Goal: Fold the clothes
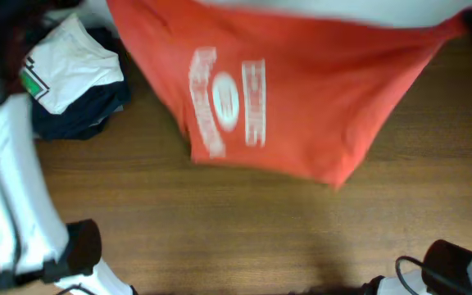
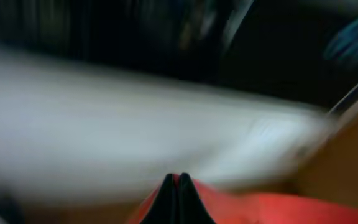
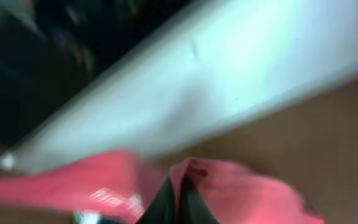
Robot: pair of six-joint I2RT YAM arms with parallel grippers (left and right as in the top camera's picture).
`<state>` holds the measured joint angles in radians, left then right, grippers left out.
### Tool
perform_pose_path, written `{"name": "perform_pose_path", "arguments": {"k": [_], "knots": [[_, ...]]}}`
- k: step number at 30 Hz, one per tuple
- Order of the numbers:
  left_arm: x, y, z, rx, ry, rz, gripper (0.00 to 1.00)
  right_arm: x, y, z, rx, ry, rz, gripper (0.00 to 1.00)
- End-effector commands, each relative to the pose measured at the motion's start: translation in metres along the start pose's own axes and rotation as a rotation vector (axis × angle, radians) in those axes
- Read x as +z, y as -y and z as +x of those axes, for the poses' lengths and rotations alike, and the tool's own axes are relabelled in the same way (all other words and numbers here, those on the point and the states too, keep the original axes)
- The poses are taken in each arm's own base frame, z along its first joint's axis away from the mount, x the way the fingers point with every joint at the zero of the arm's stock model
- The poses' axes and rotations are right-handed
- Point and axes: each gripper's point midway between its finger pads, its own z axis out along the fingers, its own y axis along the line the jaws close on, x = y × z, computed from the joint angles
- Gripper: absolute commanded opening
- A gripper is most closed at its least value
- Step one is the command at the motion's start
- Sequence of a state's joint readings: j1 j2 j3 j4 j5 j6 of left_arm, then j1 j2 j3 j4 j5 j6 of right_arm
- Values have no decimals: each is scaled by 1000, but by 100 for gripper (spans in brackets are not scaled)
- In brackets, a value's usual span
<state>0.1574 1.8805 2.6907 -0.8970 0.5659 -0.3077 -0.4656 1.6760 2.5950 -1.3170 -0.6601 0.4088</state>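
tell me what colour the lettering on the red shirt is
White lettering on the orange-red T-shirt; it shows best in the overhead view.

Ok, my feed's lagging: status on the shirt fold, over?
Left gripper and right gripper shut on T-shirt. T-shirt spread between them, lettering facing up. White-and-navy pile close beside it.

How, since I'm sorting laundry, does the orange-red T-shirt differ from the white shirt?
The orange-red T-shirt is stretched open between the left gripper and right gripper; the white shirt lies folded on dark garments. The orange-red T-shirt bears white lettering; the white shirt has a green patch. Both are clothing.
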Motion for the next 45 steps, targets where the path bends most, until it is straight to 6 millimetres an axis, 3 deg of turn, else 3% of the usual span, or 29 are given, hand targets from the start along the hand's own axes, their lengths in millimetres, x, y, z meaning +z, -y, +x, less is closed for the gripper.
{"name": "perform_pose_path", "arguments": {"k": [1,2,3,4,5,6,7,8,9,10,11,12,13,14,18,19,22,24,26,30,35,40,41,42,43,45], "knots": [[-110,58,-82,150,281,3,0,-84,-34,-37,-107,254,5,10],[-107,51,-75,128,251,-13,0,-85,-28,-34,-116,245,27,15],[-91,31,-58,88,178,-45,0,-72,-16,-24,-123,182,47,16],[-55,-10,-20,32,31,-92,0,-45,9,-4,-84,58,95,9],[-35,-33,5,-10,-55,-112,0,-29,27,9,-49,-22,126,4],[9,-78,71,-107,-255,-141,0,-2,49,33,-6,-160,151,4],[32,-100,116,-157,-381,-149,0,15,62,53,21,-263,161,4],[52,-120,175,-242,-541,-162,0,32,73,77,54,-377,163,4],[59,-135,227,-325,-687,-180,0,42,74,92,51,-440,155,4],[57,-138,244,-341,-743,-185,0,47,71,102,53,-477,146,7],[49,-144,255,-353,-794,-238,0,58,68,122,36,-548,156,31],[41,-148,257,-345,-813,-284,0,69,66,144,20,-625,173,49],[32,-151,260,-342,-838,-327,0,77,70,168,-1,-707,211,57],[21,-155,266,-348,-878,-373,0,88,79,206,-36,-829,282,65],[4,-154,278,-377,-953,-419,0,108,109,317,35,-1106,423,59],[2,-153,279,-381,-960,-420,0,121,114,363,38,-1170,395,58],[1,-152,280,-385,-968,-421,0,131,122,439,41,-1222,413,67],[0,-152,280,-387,-972,-422,0,136,132,467,77,-1190,479,66],[0,-152,280,-387,-971,-422,0,138,152,479,40,-1143,589,66],[0,-152,280,-382,-972,-423,0,150,161,491,37,-1143,592,66],[-2,-156,281,-371,-975,-444,0,160,175,499,16,-1134,621,42],[-2,-156,281,-371,-975,-444,0,161,182,505,11,-1141,637,41],[-2,-156,281,-371,-975,-444,0,162,183,505,10,-1142,640,33],[-2,-156,281,-371,-975,-444,0,160,185,504,7,-1141,652,9],[-2,-155,281,-373,-979,-443,0,157,195,496,40,-1138,682,4],[-8,-148,286,-392,-1015,-437,0,150,215,470,78,-1118,764,4]]}}
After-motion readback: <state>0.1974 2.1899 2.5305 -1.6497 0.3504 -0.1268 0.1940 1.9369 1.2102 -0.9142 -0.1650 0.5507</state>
